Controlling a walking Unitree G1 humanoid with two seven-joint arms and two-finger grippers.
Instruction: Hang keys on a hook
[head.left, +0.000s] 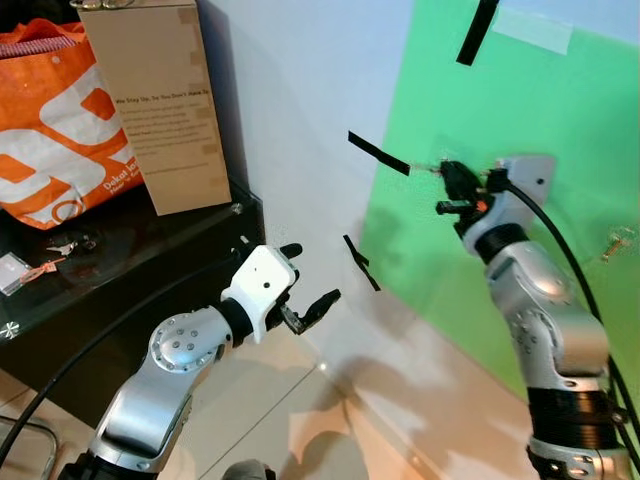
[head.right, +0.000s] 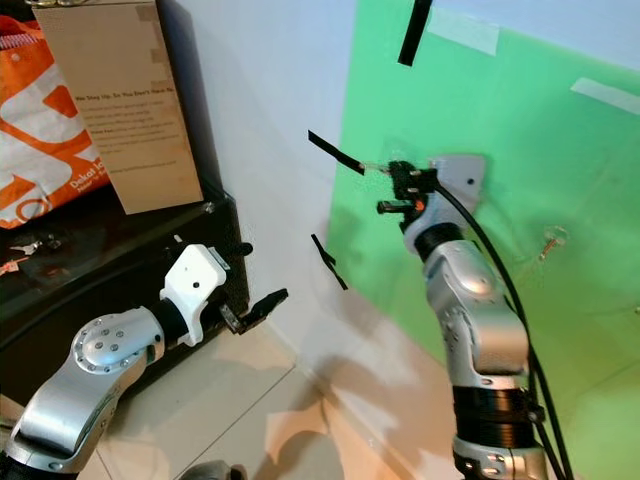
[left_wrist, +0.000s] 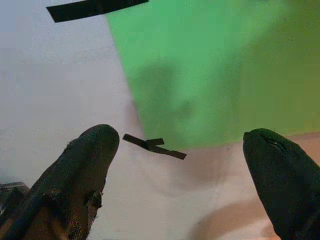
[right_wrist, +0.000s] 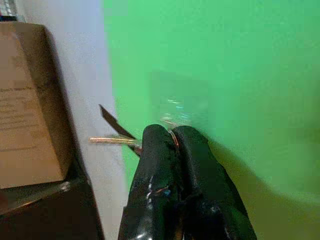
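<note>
While right tool (right_wrist: 172, 137) pinches key (right_wrist: 112, 141), green sheet (head.left: 520, 180) edge adjacent.

The right end effector (head.right: 398, 180) is raised against the green sheet (head.right: 520, 200), pinching a key (head.right: 372, 167) that points toward a black tape strip (head.right: 335, 153). Lower down, the left end effector (head.right: 255, 300) hovers with fingers parted.

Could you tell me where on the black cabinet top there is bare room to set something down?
The black cabinet top is bare along its front right part, between the cardboard box and the cabinet's front edge. The left end is crowded: the orange bag stands there, with loose keys in front of it. The left gripper hovers open just past the right corner.
</note>
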